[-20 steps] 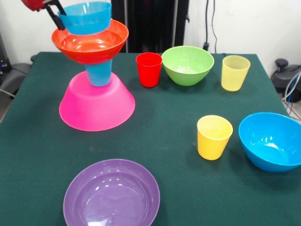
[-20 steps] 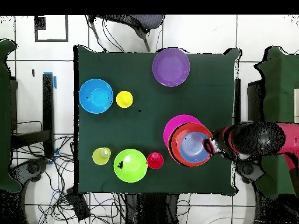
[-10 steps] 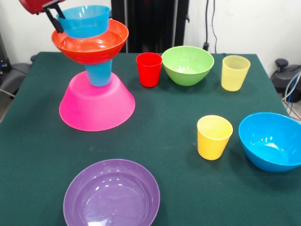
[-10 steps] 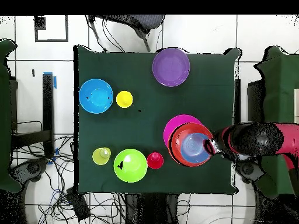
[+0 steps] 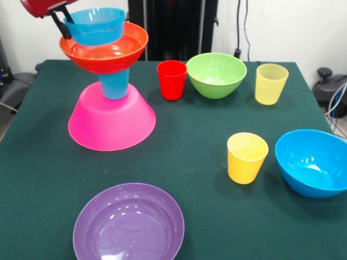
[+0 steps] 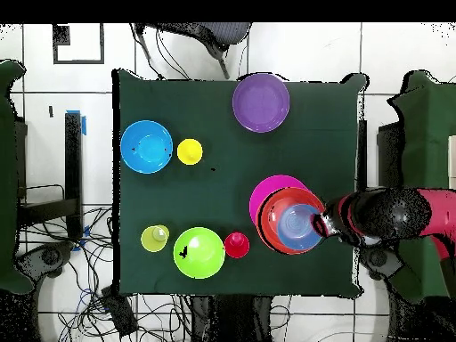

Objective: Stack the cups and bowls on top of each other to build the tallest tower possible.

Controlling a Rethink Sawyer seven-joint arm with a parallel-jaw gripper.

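Front view, tower: upside-down pink bowl (image 5: 111, 122) on the green surface (image 5: 184, 146); blue cup (image 5: 114, 84) upright on it; orange bowl (image 5: 104, 47) upright on the cup; small blue bowl (image 5: 95, 24) sitting in the orange bowl
Front view, tool: tool (image 5: 61, 21) at the small blue bowl's rim, one black finger (image 5: 59, 26) against its outer wall; clamped on the rim
Front view, loose pieces: red cup (image 5: 172, 79) just beside green bowl (image 5: 216, 74); pale yellow cup (image 5: 271, 83) further along; opaque yellow cup (image 5: 246, 157) beside medium blue bowl (image 5: 314, 161); purple bowl (image 5: 129, 223) nearest the camera
Overhead view, tower: small blue bowl (image 6: 298, 225) inside orange bowl (image 6: 270, 218); pink bowl (image 6: 264, 189) edge showing behind; tool (image 6: 322, 223) at the blue rim
Overhead view, others: purple bowl (image 6: 261, 102); medium blue bowl (image 6: 146, 146) with yellow cup (image 6: 189, 151); green bowl (image 6: 199, 252) between red cup (image 6: 236, 245) and pale cup (image 6: 154, 238)
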